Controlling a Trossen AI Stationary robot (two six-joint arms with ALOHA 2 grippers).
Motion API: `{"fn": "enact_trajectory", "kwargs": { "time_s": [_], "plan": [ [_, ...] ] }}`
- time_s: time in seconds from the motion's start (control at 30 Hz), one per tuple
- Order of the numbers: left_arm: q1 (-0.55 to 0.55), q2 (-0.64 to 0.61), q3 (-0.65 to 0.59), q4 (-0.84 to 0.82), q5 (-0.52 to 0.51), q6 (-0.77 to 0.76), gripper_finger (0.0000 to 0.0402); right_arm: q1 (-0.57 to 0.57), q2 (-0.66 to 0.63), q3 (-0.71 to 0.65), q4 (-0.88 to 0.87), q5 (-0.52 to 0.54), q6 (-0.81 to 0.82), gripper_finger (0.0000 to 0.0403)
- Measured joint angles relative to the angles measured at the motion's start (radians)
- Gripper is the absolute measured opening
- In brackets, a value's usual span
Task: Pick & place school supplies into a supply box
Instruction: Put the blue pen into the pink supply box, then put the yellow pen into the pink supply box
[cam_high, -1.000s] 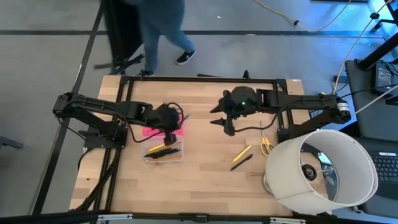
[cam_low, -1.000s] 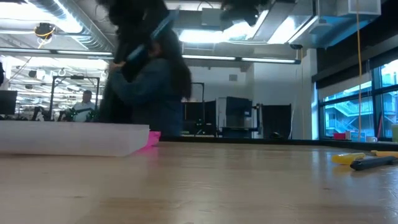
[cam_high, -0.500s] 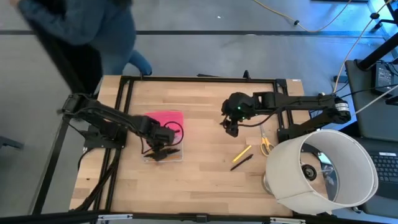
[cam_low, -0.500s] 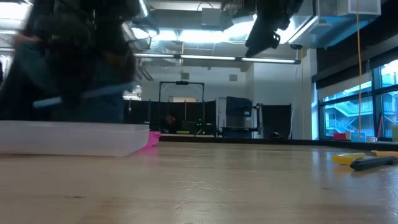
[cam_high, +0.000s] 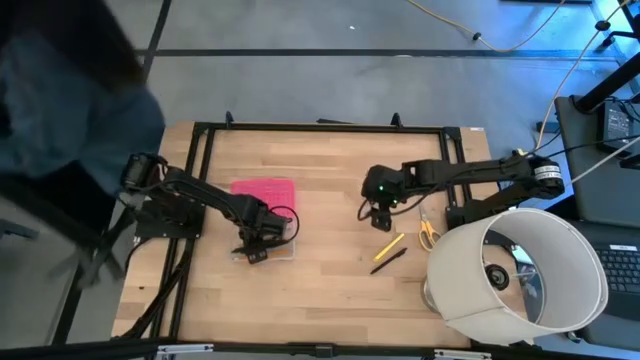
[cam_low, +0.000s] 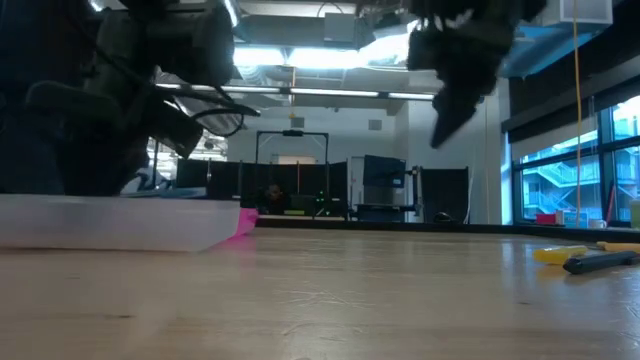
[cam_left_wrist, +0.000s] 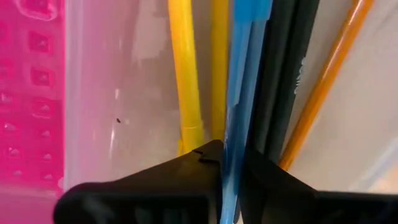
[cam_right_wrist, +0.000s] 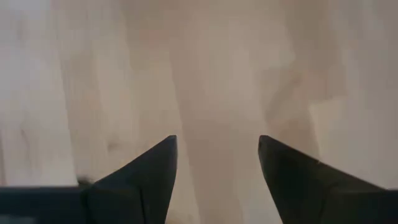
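The supply box (cam_high: 277, 247) is a clear case standing open on the wood, with its pink lid (cam_high: 263, 190) lying flat on its far side. Yellow pens (cam_left_wrist: 186, 81), black pens (cam_left_wrist: 283, 68) and an orange pencil (cam_left_wrist: 323, 87) lie in it. My left gripper (cam_high: 254, 243) points down into the box, shut on a blue pen (cam_left_wrist: 245, 68). My right gripper (cam_high: 379, 214) hangs open over bare wood. Near it, toward the table's near edge, lie a yellow pencil (cam_high: 388, 246) and a black pen (cam_high: 388, 262). Yellow-handled scissors (cam_high: 428, 233) lie further right. My left gripper pinches the blue pen (cam_left_wrist: 231, 146) between its two fingers, coming from above and pointing down. The pen runs out from between the fingertips (cam_left_wrist: 199, 168) in line with the pens in the box. Whether it rests on the box floor does not show.
A large white lampshade (cam_high: 520, 275) lies on its side at the table's near right corner. A dark frame (cam_high: 320, 127) edges the table's far side. A person (cam_high: 60, 100) in blue stands off the table's far left corner.
My left gripper has come from over the pink lid toward the near edge and sunk into the box, tipping to point straight down, the blue pen still between its fingers. My right gripper has sunk toward the wood near the yellow pencil. The person has walked left.
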Motion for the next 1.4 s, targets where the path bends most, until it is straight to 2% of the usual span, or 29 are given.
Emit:
{"fn": "enact_trajectory", "kwargs": {
  "time_s": [0.23,0.5,0.73,0.97,1.4],
  "plan": [
    [0.000,0.009,0.000,0.000,-0.004,0.001,0.0039,0.064,0.000,-0.138,0.016,-0.001,-0.157,0.0228],
    [0.000,-0.018,0.000,0.000,-0.004,-0.002,0.0067,0.206,0.001,-0.187,0.022,-0.002,-0.326,0.0228],
    [0.000,-0.021,0.025,-0.002,-0.004,0.007,0.0083,0.260,0.040,-0.187,0.039,-0.001,-0.326,0.0228],
    [0.000,-0.021,0.100,0.000,-0.005,0.026,0.0081,0.287,0.127,-0.187,0.042,-0.001,-0.330,0.0226],
    [0.000,-0.021,0.176,0.001,-0.024,0.063,0.0079,0.368,0.282,-0.181,0.089,0.038,-0.422,0.0170]
  ]
}}
